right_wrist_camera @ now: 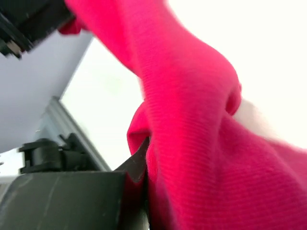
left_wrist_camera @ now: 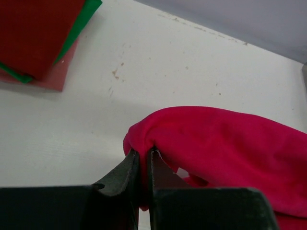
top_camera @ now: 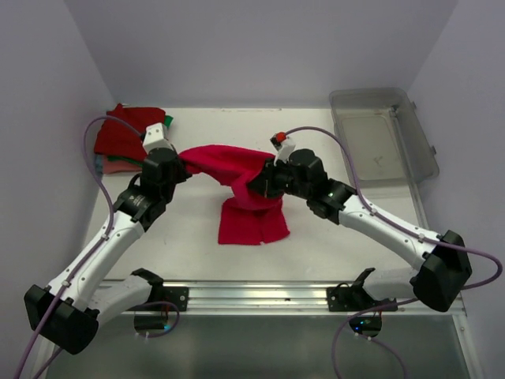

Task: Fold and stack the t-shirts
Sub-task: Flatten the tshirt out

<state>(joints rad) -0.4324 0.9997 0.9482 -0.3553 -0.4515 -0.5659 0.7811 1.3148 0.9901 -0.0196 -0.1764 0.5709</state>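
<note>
A bright crimson-pink t-shirt (top_camera: 237,167) hangs stretched between both grippers above the middle of the table, its lower part (top_camera: 252,225) draping down onto the surface. My left gripper (top_camera: 183,166) is shut on the shirt's left end; in the left wrist view the cloth (left_wrist_camera: 225,143) is pinched between the jaws of that gripper (left_wrist_camera: 143,155). My right gripper (top_camera: 260,183) is shut on a bunched fold of the same shirt (right_wrist_camera: 206,120), and only one finger (right_wrist_camera: 139,160) shows beside the cloth. A stack of folded t-shirts (top_camera: 126,134) lies at the back left: dark red (left_wrist_camera: 33,33) on top, green (left_wrist_camera: 76,28) and salmon-pink (left_wrist_camera: 53,79) beneath.
A clear grey plastic bin (top_camera: 383,138) stands at the back right corner. A metal rail (top_camera: 252,296) with both arm bases runs along the near edge. White walls enclose the table on the left, back and right.
</note>
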